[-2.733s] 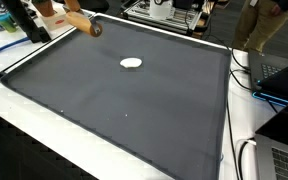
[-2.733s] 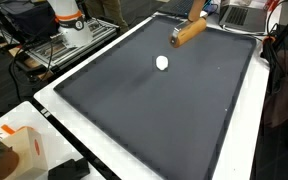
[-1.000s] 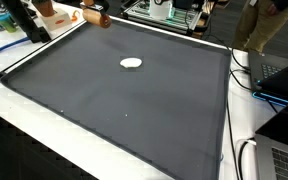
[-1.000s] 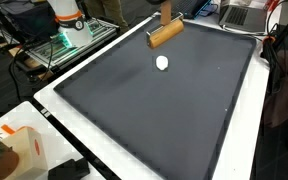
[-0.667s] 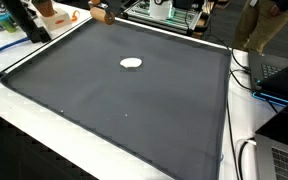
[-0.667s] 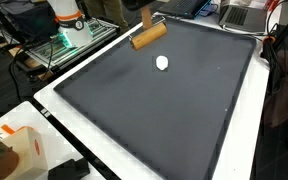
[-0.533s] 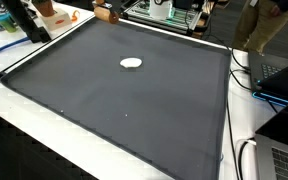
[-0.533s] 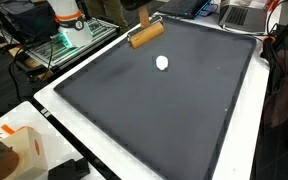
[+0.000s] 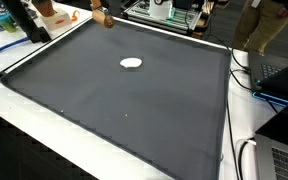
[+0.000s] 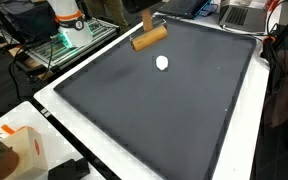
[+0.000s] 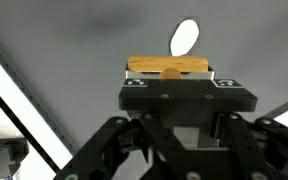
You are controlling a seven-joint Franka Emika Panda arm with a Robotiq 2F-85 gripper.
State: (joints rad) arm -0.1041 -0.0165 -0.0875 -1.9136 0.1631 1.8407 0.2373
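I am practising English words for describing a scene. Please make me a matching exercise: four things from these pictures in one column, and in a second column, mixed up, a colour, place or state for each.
Column one
1. wooden roller
2. small oval thing
3. mat
4. gripper

Column two
a. dark grey, lying flat
b. half open
c. white, lying alone on the mat
d. light brown, held in the gripper

Right pairs: 1-d, 2-c, 3-a, 4-b.
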